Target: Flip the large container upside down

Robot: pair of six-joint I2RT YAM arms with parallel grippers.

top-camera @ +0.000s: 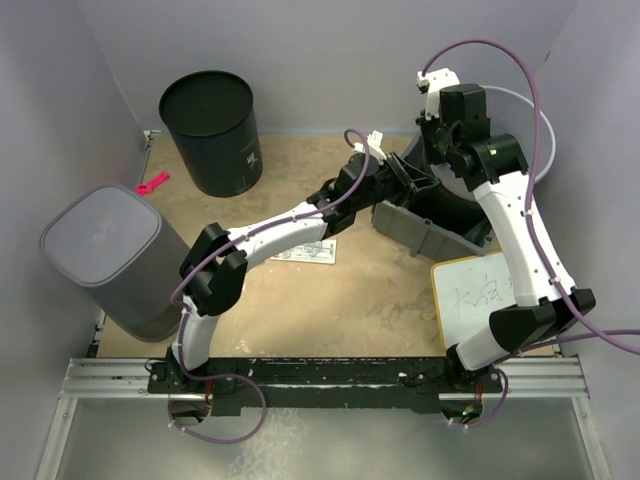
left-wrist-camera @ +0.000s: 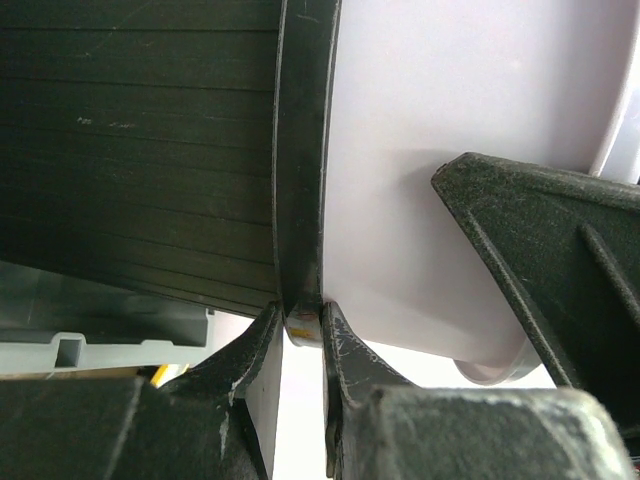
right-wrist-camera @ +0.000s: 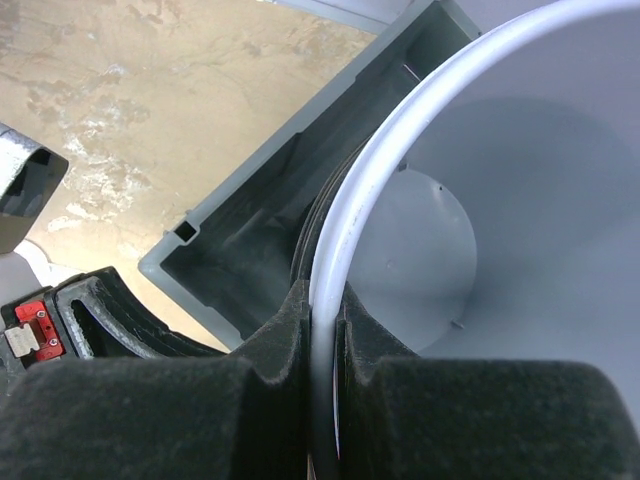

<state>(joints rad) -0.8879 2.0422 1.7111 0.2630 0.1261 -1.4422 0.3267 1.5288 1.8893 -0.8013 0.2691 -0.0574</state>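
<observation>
Your right fingers point(right-wrist-camera: 280, 345) are clamping the white rim of the large container point(right-wrist-camera: 520, 200), which is sitting at the back right of the counter point(top-camera: 380, 290), inside a grey bin point(top-camera: 420, 232) standing upright. Your left fingers point(left-wrist-camera: 250, 355) are pinching a dark rim point(left-wrist-camera: 300, 150) just beside the container's outer wall.

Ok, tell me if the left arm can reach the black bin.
Probably, once it lets go: its fingers pinch a dark rim, and only table lies between them and the bin.
</observation>
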